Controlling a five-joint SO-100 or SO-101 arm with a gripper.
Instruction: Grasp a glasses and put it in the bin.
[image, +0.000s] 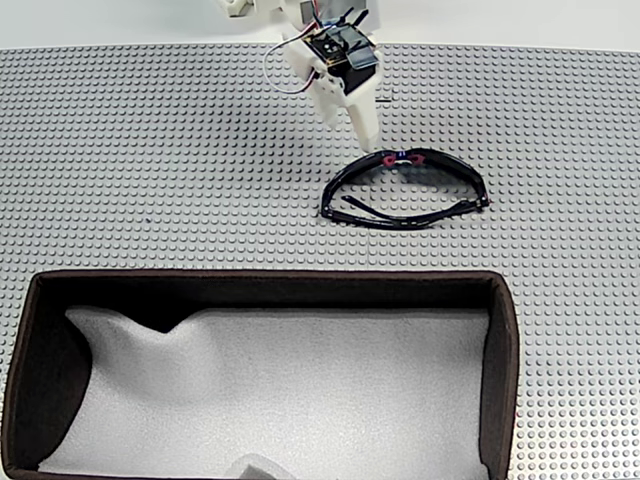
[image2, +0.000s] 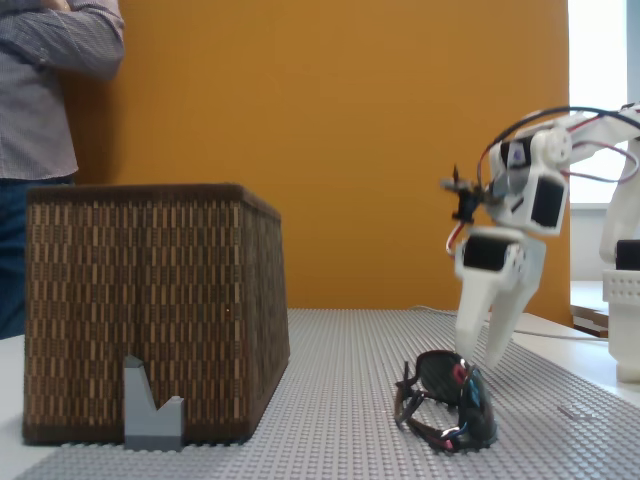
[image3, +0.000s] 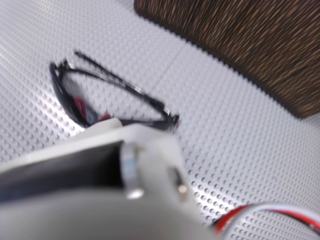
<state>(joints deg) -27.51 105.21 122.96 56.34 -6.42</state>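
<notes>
Black glasses (image: 405, 192) with red nose pads lie folded on the grey studded mat, behind the bin (image: 500, 340), a large brown-walled box lined with white foam. My white gripper (image: 372, 148) points down at the frame's bridge from behind. In a fixed view from the side, the gripper (image2: 482, 358) is open with a narrow gap, its tips just above the glasses (image2: 445, 405), and the woven bin (image2: 150, 300) stands to the left. The blurred wrist view has the glasses (image3: 100, 92) below the gripper and the bin wall (image3: 240, 45) at upper right.
A person in a checked shirt (image2: 55, 90) stands behind the bin at the left. A small grey block (image2: 150, 410) leans against the bin's front wall. A white structure (image2: 625, 320) stands at the right edge. The mat (image: 150, 150) spreads around the glasses.
</notes>
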